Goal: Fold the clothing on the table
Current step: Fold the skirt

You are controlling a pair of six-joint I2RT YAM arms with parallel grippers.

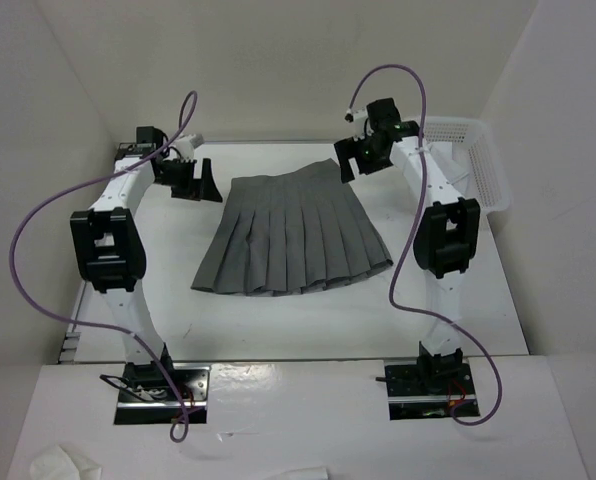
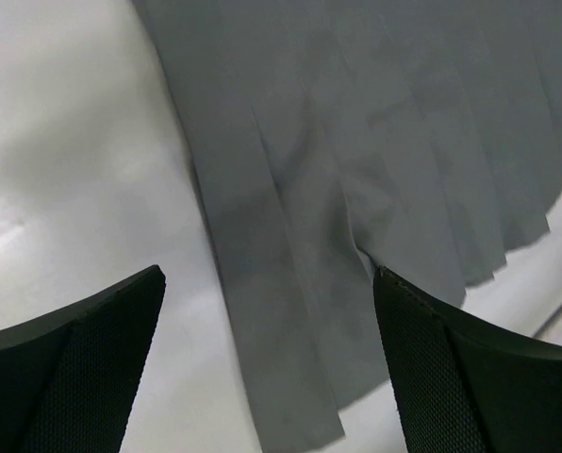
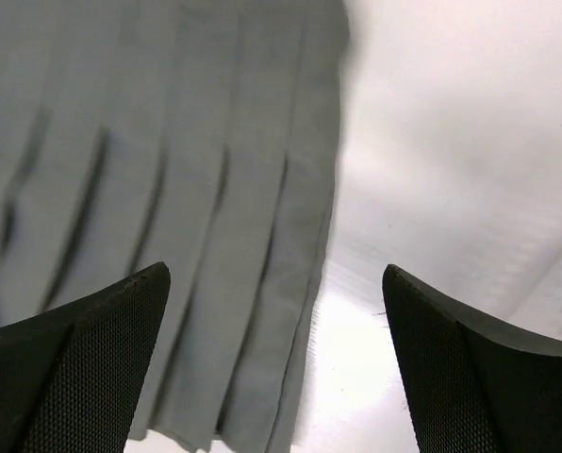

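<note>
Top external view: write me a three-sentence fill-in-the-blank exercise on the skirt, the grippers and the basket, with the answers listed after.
The dark grey pleated skirt lies on the table with its narrower waistband toward the ____ edge.
The left gripper and the right gripper both have their jaws ____.
The white mesh basket sits beside the ____ arm.
Missing words: far; open; right.

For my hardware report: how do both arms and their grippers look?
The left arm and right arm have white links with black joint housings, each trailed by a looping purple cable. The left gripper and right gripper have black wedge-shaped fingers with fine mesh texture.
</note>
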